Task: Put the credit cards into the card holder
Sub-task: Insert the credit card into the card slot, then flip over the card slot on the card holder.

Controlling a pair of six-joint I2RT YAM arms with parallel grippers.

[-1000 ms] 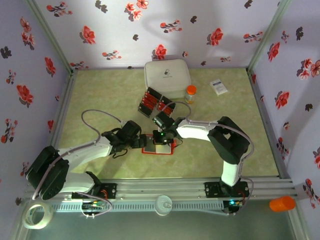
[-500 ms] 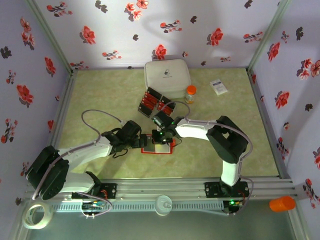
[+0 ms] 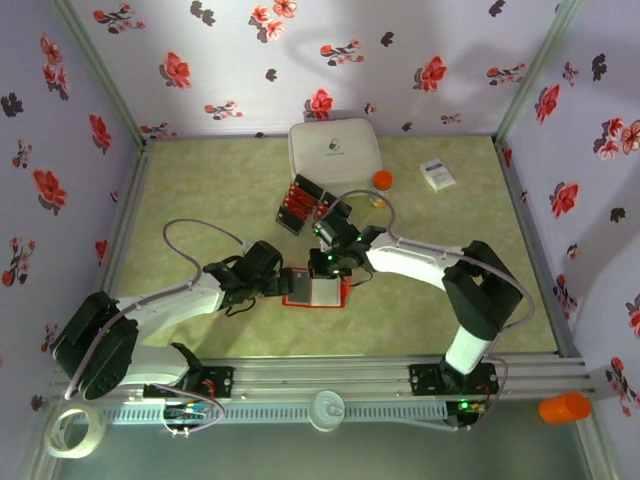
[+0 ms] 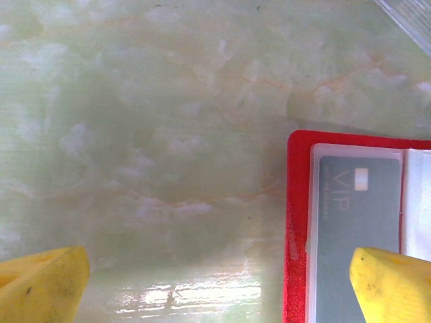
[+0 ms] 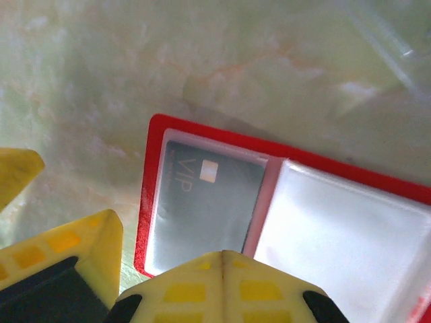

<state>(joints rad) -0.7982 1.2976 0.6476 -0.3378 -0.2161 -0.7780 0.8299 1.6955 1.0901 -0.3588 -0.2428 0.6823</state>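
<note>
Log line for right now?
left gripper: open, straddling holder edge | right gripper: shut above holder | holder: open, flat | card: one in pocket

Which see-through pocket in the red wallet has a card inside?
The pocket on the left in the right wrist view, by the card holder's red end edge: a grey VIP card shows through it. The neighbouring pocket looks blank white.

The flat red rectangular card holder [image 4: 297, 229] has clear plastic pockets, smooth and glossy. The pale green marbled table top [image 4: 135, 134] looks smooth and a little glossy, with light reflected on it. The yellow plastic fingertips [image 4: 40, 286] of the left gripper [image 4: 215, 293] look matt.
</note>
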